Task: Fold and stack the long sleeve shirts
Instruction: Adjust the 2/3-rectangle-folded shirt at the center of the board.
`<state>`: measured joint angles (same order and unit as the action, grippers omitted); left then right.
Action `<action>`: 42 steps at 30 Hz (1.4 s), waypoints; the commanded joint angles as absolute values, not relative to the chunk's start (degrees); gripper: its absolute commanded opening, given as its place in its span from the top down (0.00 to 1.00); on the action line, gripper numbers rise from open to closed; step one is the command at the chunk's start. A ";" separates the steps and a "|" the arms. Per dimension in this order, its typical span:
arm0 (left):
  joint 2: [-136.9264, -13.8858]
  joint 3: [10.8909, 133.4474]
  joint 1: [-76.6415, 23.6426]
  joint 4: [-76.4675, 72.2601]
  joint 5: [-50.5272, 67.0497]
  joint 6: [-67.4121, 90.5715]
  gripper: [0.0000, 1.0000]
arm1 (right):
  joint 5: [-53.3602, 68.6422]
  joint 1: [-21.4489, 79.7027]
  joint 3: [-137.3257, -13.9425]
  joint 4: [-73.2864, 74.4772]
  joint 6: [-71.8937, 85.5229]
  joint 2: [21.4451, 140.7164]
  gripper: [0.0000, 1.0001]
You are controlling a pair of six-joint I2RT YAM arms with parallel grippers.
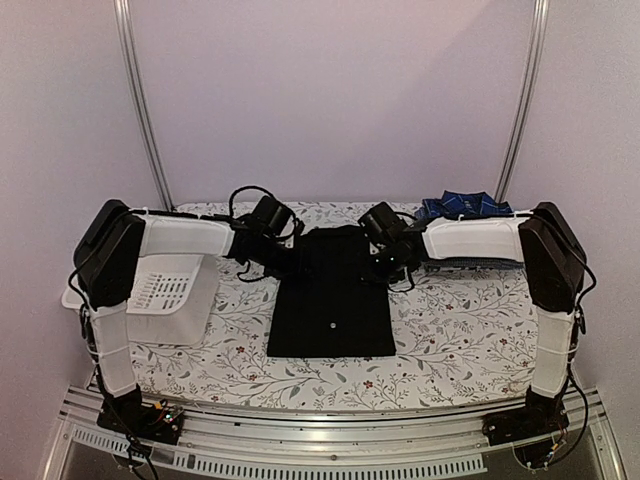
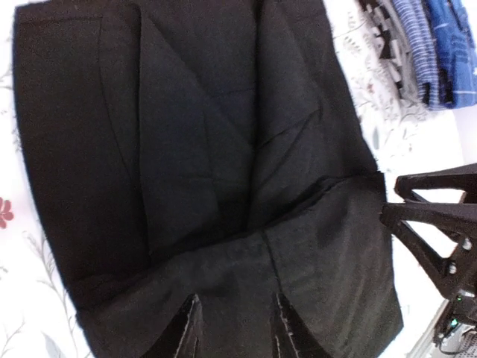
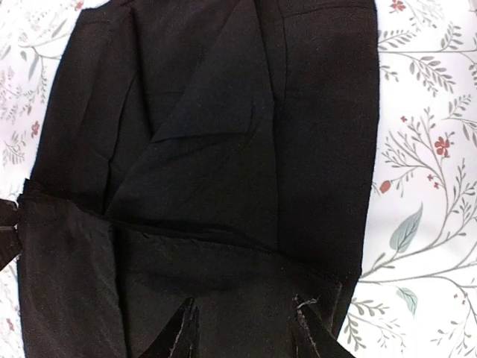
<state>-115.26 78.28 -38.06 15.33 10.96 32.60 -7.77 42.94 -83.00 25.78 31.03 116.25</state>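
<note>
The black long sleeve shirt [image 1: 331,300] lies folded into a narrow rectangle at the table's middle, one pale button showing near its front. Its near end is doubled over away from me, the hem lying across the body [image 3: 194,242]. My left gripper [image 1: 283,262] is at the far left corner and my right gripper [image 1: 386,264] at the far right corner. In the left wrist view my left gripper [image 2: 235,328] has its jaws apart over the doubled cloth [image 2: 223,268]. My right gripper [image 3: 246,328] stands the same way. The blue plaid shirt [image 1: 465,207] lies bunched at the back right.
A white slotted basket [image 1: 165,295] stands on the left of the flowered tablecloth [image 1: 460,330]. The plaid shirt also shows in the left wrist view [image 2: 440,52], beside the right arm's black gripper frame [image 2: 440,224]. Metal rails run along the near table edge.
</note>
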 commanded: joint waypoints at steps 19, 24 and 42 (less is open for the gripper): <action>-89.73 50.83 -44.02 17.68 9.41 35.16 0.69 | -4.68 39.12 -74.33 23.01 33.40 116.74 0.71; -85.09 46.18 -44.82 19.16 8.60 37.23 0.69 | -4.01 39.40 -73.45 24.71 33.66 113.87 0.71; -81.47 39.35 -46.49 19.11 8.78 41.16 0.70 | -3.20 53.49 -56.28 30.76 43.42 95.81 0.76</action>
